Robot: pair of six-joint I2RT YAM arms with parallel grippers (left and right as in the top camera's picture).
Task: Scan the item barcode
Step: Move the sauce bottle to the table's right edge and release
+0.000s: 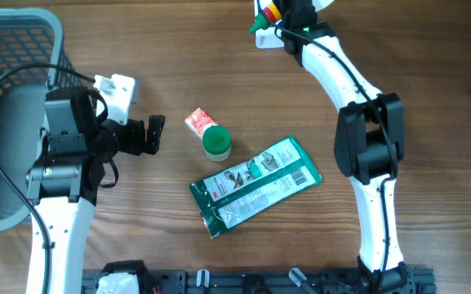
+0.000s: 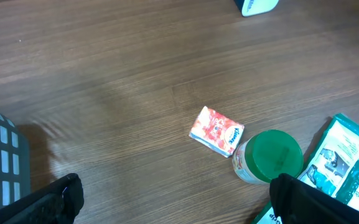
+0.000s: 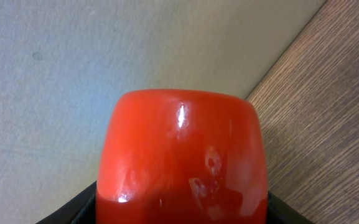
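Red bottle [image 3: 182, 155]: fills your right wrist view, seated between two dark fingers. I judge it to be a red, yellow and green bottle, held at the far edge of the table [image 1: 137, 49].
Right gripper [image 1: 291, 16]: clamped on the bottle, its jaws part-way closed around it.
Left gripper [image 1: 152, 135]: jaws spread wide and holding nothing, just left of the items.
Tissue pack [image 2: 216, 130]: lies flat at mid-table, just beside the green-lidded jar [image 2: 269, 155] on its right.
Green pouch [image 1: 255, 185]: lies flat, nearer and to the right of the jar; its barcode is too small to make out.
Done: you appear to have the bottle in hand.
Left: the bottle is lifted and held at the white box. You cannot tell yet whether its barcode is scanned.
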